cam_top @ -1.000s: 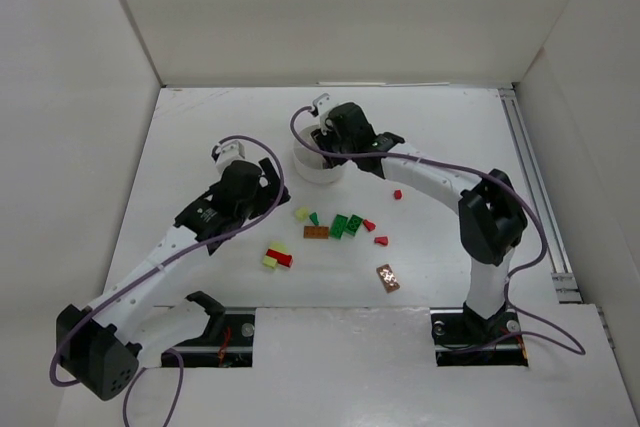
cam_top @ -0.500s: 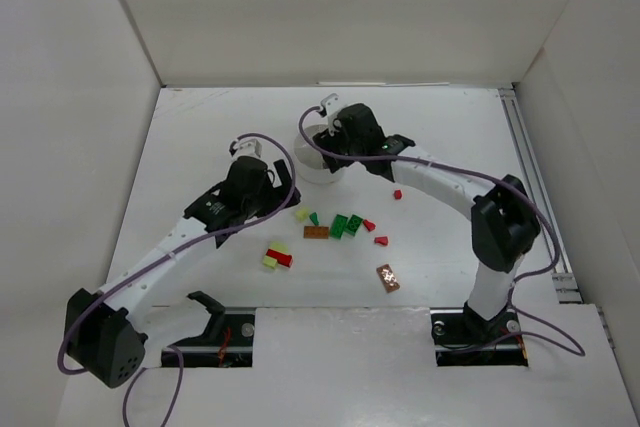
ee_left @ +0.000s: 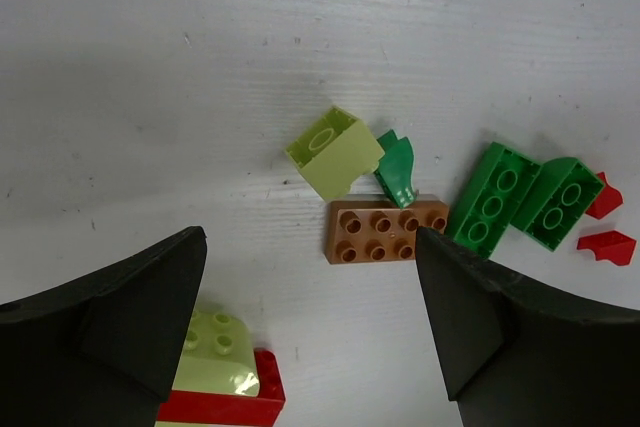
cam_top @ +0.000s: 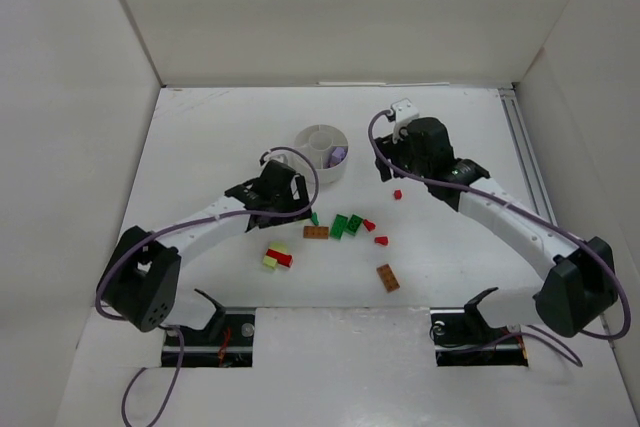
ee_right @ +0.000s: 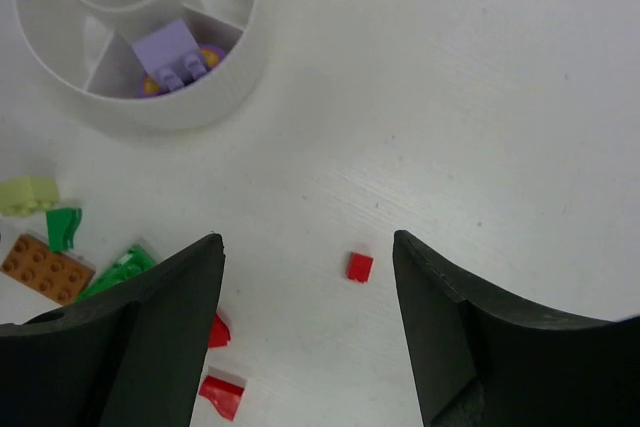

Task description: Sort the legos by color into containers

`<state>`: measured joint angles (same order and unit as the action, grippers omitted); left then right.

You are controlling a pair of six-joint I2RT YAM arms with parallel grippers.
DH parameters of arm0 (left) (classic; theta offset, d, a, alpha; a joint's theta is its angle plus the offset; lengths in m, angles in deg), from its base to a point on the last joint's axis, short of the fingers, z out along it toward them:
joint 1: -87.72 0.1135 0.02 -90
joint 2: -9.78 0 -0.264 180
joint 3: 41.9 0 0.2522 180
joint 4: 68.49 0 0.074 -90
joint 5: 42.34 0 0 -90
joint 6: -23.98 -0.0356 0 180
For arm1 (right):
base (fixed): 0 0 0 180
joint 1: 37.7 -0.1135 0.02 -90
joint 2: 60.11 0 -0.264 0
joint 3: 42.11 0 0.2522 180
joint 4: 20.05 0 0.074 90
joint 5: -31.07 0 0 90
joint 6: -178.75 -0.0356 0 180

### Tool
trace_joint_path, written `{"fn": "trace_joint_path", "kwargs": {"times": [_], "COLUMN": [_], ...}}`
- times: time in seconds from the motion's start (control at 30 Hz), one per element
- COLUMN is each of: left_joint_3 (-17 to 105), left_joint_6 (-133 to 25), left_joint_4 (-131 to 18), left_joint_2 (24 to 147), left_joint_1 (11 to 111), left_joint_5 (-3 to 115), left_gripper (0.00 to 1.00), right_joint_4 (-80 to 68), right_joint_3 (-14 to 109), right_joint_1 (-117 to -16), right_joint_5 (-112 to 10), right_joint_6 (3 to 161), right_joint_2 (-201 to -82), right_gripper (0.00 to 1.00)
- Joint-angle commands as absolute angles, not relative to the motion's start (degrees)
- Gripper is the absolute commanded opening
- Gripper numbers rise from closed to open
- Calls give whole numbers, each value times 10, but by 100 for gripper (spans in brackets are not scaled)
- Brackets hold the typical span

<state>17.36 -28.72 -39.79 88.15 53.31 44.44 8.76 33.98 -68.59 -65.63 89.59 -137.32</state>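
The white dish (cam_top: 310, 137) stands behind the middle of the table, with a light purple brick (ee_right: 170, 52) in one wedge of it (ee_right: 200, 112). My left gripper (ee_left: 310, 287) hangs open over the loose legos, nothing between its fingers. Ahead of it lie a pale yellow-green brick (ee_left: 334, 152), a small green piece (ee_left: 397, 169), an orange-brown brick (ee_left: 385, 232) and green bricks (ee_left: 505, 197). A yellow-green brick on a red one (ee_left: 215, 377) lies by its left finger. My right gripper (ee_right: 308, 247) is open and empty above a tiny red brick (ee_right: 360, 266).
Two red pieces (cam_top: 369, 225) (cam_top: 381, 240) lie right of the green bricks (cam_top: 347, 225). A second orange-brown brick (cam_top: 387, 277) lies nearer the front edge. White walls enclose the table on three sides. The arm bases sit at the near edge.
My right gripper has left the dish and swung right over the tiny red brick, opening on the way. My left gripper has moved right to the pile, its jaws narrowing a little.
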Motion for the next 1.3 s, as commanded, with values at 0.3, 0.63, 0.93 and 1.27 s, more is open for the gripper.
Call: {"fn": "trace_joint_path", "kwargs": {"times": [0.3,0.63,0.93,1.27], "left_joint_3": [230,257,263,268], "left_joint_6": [-238,-199,-181,-144], "left_joint_4": [-422,-396,-378,-353], "left_joint_2": [960,984,1001,1025], "left_joint_1": [533,527,511,505], "left_joint_5": [402,362,368,361], "left_gripper": [81,71,68,41], "right_joint_4": [118,118,118,118], "right_joint_3": [290,278,273,261], "right_joint_1": [-640,-624,-624,-624], "right_joint_5": [-661,-661,-661,-667], "right_joint_6": [880,880,880,880], "right_joint_2": [-1309,-1295,-1284,-1273], "right_gripper": [75,75,75,75]}}
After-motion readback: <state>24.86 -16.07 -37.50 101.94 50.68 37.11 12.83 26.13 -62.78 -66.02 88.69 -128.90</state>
